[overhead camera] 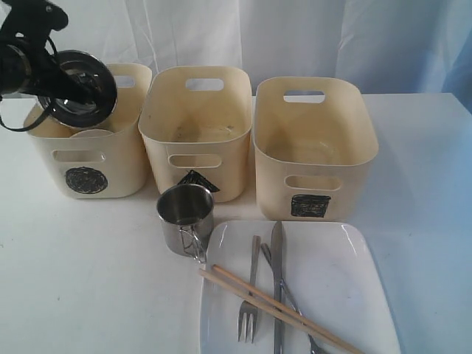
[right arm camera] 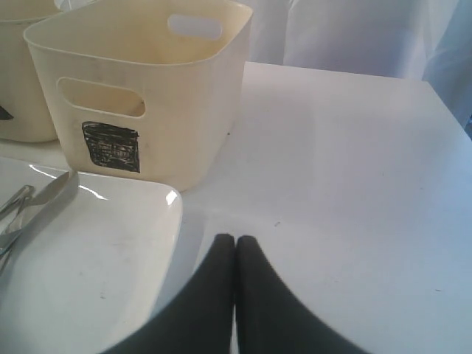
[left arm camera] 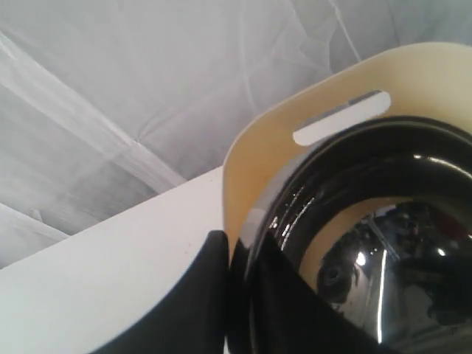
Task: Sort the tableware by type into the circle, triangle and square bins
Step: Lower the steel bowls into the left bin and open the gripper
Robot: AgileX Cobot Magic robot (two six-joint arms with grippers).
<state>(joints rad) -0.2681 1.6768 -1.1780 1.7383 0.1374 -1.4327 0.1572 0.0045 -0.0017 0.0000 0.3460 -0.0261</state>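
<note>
clamped on bowl [overhead camera: 82, 88] rim with left gripper [left arm camera: 237, 247], tilted just above circle bin [overhead camera: 88, 166], probably to tip it in. right gripper [right arm camera: 235, 240] pressed together, parked well apart from circle bin, out of the way.

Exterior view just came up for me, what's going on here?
The left gripper holds a steel bowl by its rim, tilted above the circle bin. The right gripper is shut and empty, over the table beside the white plate. A steel mug stands before the triangle bin; fork, knife and chopsticks lie on the plate.
</note>
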